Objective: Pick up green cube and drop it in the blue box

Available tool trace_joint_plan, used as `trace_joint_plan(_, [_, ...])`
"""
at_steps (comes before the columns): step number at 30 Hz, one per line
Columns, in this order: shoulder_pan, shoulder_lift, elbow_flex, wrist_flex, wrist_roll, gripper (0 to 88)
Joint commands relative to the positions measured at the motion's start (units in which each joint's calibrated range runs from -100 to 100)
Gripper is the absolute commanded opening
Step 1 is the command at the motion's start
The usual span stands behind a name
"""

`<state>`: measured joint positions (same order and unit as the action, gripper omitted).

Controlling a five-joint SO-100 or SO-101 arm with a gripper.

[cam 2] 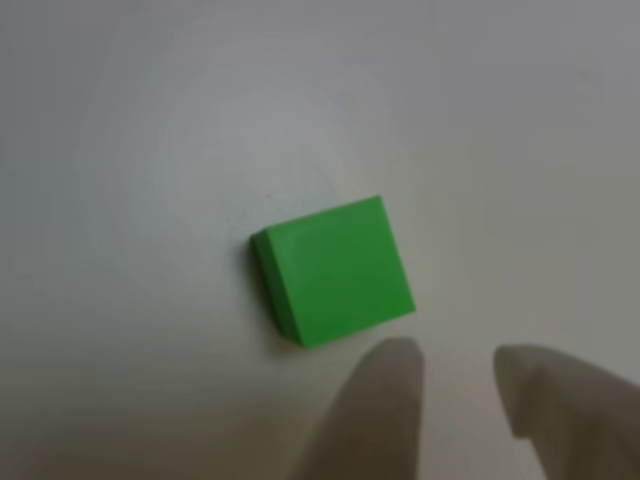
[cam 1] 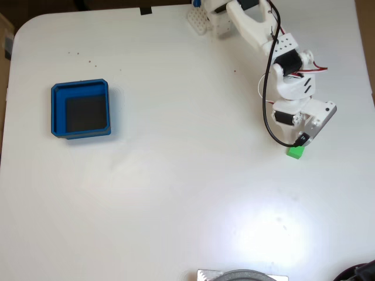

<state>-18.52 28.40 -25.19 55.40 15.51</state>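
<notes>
On table [cam 1: 176, 193], right side of fixed view: cube [cam 1: 296, 152] ungrasped, just ahead of gripper [cam 2: 455, 380], fingers [cam 2: 385, 400] apart. Box [cam 1: 80, 109] far left, empty; pick, carry, drop remaining.

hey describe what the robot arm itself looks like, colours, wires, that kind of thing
The arm is built of white plastic segments with black servo blocks set into the joints. A black cable loops down its side, and thin red wires show near the upper joints. In the other view, the end effector shows two grey fingers with rounded tips.
</notes>
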Motion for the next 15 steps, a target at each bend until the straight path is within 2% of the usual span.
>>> trace_joint_plan(1, [-1.48, -0.14, -6.41, 4.00, 0.20, 3.0])
trace_joint_plan(4, [-1.86, 1.03, -8.65, 7.34, 0.63, 3.1])
trace_joint_plan(15, [-1.94, 1.61, -10.09, 7.67, 0.59, 3.1])
